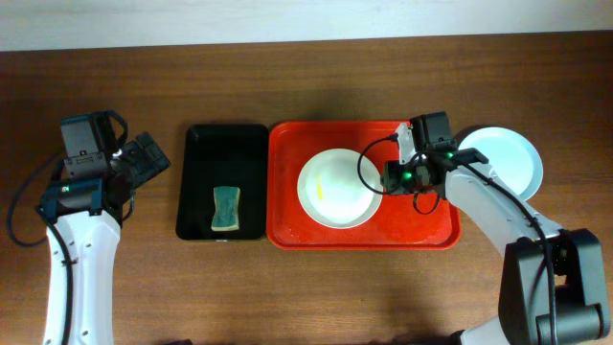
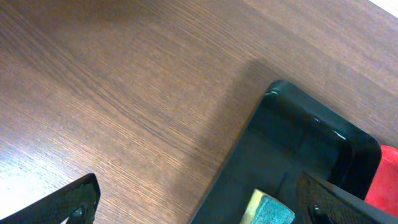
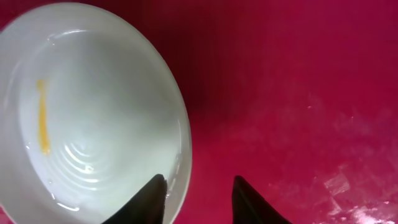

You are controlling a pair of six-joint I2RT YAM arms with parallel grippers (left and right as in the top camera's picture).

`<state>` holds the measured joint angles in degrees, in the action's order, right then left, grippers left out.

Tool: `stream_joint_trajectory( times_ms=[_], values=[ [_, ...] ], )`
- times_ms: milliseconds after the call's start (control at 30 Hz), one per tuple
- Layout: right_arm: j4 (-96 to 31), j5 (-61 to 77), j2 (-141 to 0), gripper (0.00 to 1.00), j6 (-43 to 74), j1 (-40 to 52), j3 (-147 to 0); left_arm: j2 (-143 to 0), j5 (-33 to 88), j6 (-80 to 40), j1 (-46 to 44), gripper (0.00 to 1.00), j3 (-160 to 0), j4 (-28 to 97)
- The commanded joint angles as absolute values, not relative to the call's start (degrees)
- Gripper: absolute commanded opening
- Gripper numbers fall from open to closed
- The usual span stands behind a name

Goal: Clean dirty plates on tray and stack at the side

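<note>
On the red tray [image 1: 436, 230] lies a pale plate [image 1: 335, 190] with a yellow smear [image 3: 42, 118] and a wet film. My right gripper [image 1: 391, 178] hangs at that plate's right rim. In the right wrist view the gripper [image 3: 199, 186] straddles the rim. One finger [image 3: 152, 199] is over the plate's inside [image 3: 99, 106], the other over the bare tray [image 3: 280, 93], and a gap shows beside the rim. A second plate [image 1: 506, 158], pale blue-white, rests on the table right of the tray. My left gripper [image 1: 144, 158] stands open over bare wood, left of the black tray.
A narrower black tray [image 1: 196, 187] sits just left of the red one and holds a green and yellow sponge [image 1: 226, 209]. The left wrist view shows the black tray's corner [image 2: 298, 124], the sponge [image 2: 273, 211] and wooden table [image 2: 124, 93].
</note>
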<state>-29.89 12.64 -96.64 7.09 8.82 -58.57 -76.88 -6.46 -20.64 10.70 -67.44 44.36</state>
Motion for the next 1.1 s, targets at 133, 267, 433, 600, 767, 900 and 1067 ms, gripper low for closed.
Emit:
stream_joint_trajectory(
  times_ms=[133,267,433,600,767,900,1067],
  values=[
    [-25.71,13.50,-96.92,0.32,6.68,10.24,-55.72,-76.90,-6.48,-21.21,11.09,0.99,-67.61,44.27],
    [-24.53,13.30,-96.92,0.32,6.66,10.61,-54.76,-76.90,-6.48,-21.21,11.09,0.99,-67.61,44.27],
    [-23.75,13.30,-96.95,0.32,6.68,10.59,-54.04,-76.90,-6.48,-21.21,11.09,0.99,-67.61,44.27],
    [-23.70,13.30,-96.95,0.32,6.68,10.59,-54.04,-76.90,-6.48,-21.21,11.09,0.99,-67.61,44.16],
    [-23.53,13.30,-96.95,0.32,6.68,10.59,-54.04,-76.90,-6.48,-21.21,11.09,0.99,-67.61,44.12],
    [-23.46,13.30,-96.95,0.33,6.68,10.59,-54.04,-76.90,-6.26,-21.21,11.03,0.99,-67.61,44.23],
    [-23.51,13.30,-96.95,0.33,6.68,10.59,-54.04,-76.90,-1.91,-21.21,11.03,0.99,-67.61,45.06]
  ],
)
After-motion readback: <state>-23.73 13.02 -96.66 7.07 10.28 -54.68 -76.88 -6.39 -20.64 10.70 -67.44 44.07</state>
